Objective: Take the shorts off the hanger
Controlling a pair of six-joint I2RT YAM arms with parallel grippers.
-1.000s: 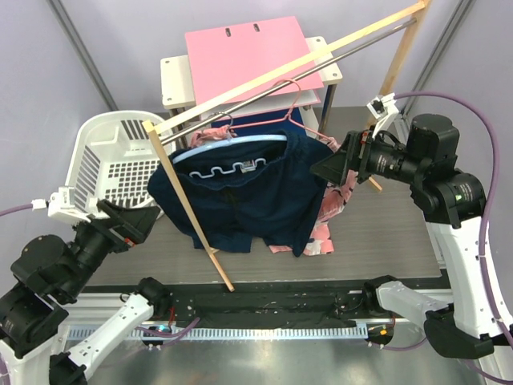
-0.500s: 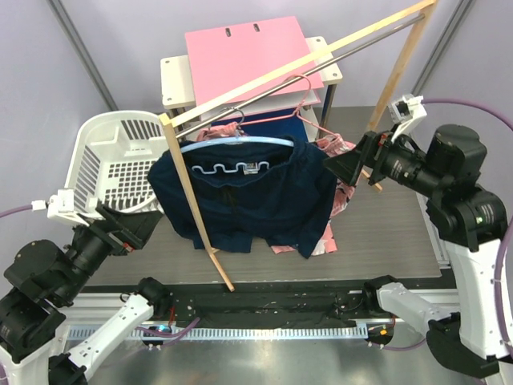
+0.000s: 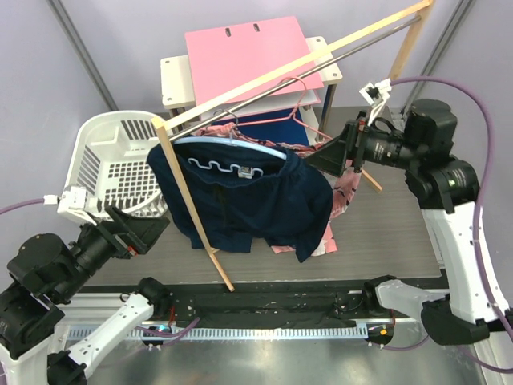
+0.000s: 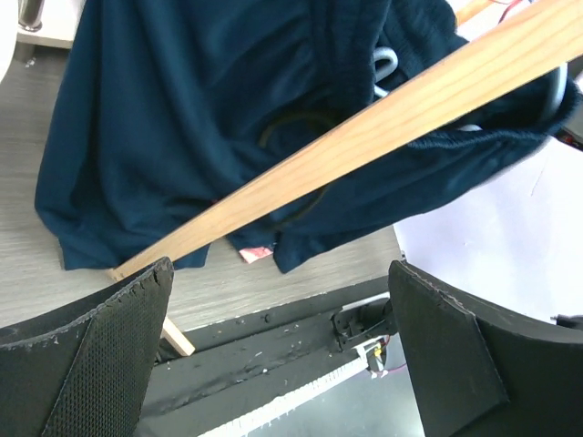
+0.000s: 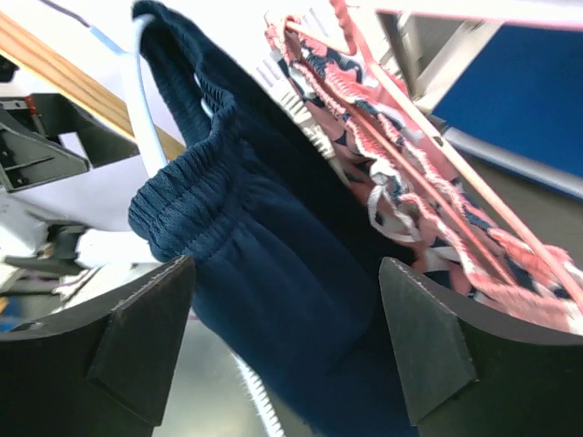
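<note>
A light wooden clothes rack (image 3: 189, 205) with a metal rail stands on the grey wood-grain surface (image 3: 385, 233). From the rack's rail hangs a pale blue-and-white plastic hanger (image 3: 228, 169) carrying the plain dark navy cloth shorts (image 3: 248, 200). Their waistband is stretched over the hanger, and their legs drape down behind the rack's slanted near post. Behind them on the same rail, a thin pink wire hanger (image 3: 300, 96) holds the salmon pink shorts with a navy-and-white splotch print (image 3: 343, 188), which show past the navy pair at the rack's right end.

The right gripper (image 3: 315, 159) is at the rack's right end, level with the navy waistband. Its jaws stand apart, with the gathered elastic corner of the navy shorts (image 5: 228, 237) between them and not pinched. The printed shorts (image 5: 410, 209) lie just beyond. The left gripper (image 3: 152, 228) hangs low in front of the rack's left post, jaws wide apart and holding nothing. In its wrist view the rack's wooden post (image 4: 364, 137) crosses in front of the navy shorts (image 4: 182, 118).

A white slatted plastic basket (image 3: 104, 152) sits just left of the rack.
</note>
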